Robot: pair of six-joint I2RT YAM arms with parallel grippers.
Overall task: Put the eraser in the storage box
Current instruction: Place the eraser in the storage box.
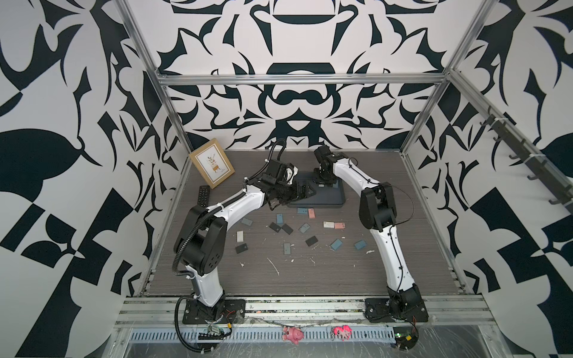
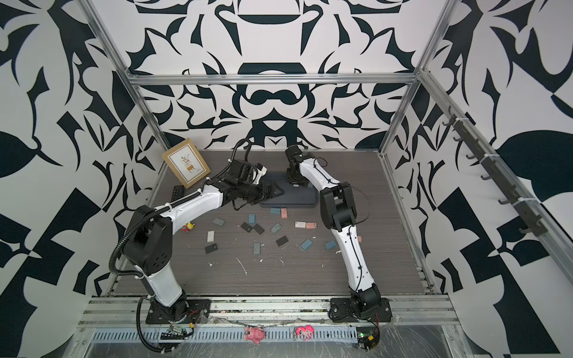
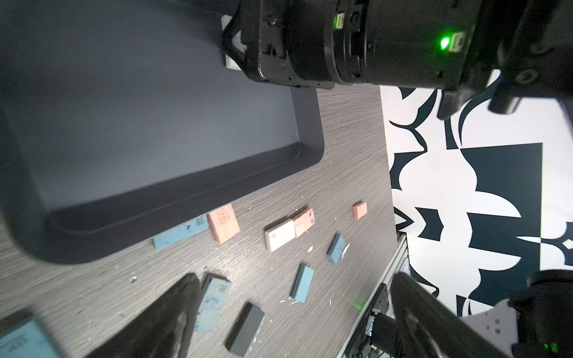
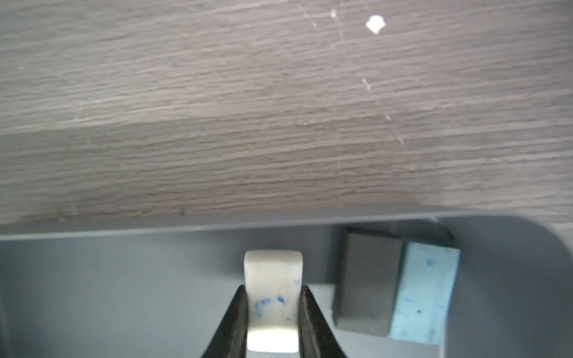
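While pinching eraser (image 4: 273, 269), right gripper (image 4: 273, 289) over storage box (image 4: 93, 279)

The eraser (image 4: 273, 269) is a small white block with rounded corners and blue ink smudges (too blurred to read). It is pinched by its two long sides in the right gripper (image 4: 273, 288), one end jutting past the fingertips, over the floor of the box (image 4: 155, 231) (image 1: 328, 196) (image 2: 302, 196). The box is a shallow dark grey tray with rounded corners and a low rim, lying flat near mid-frame in both top views. In one corner lie a grey eraser (image 4: 367, 282) and a blue eraser (image 4: 424, 291), sides touching.
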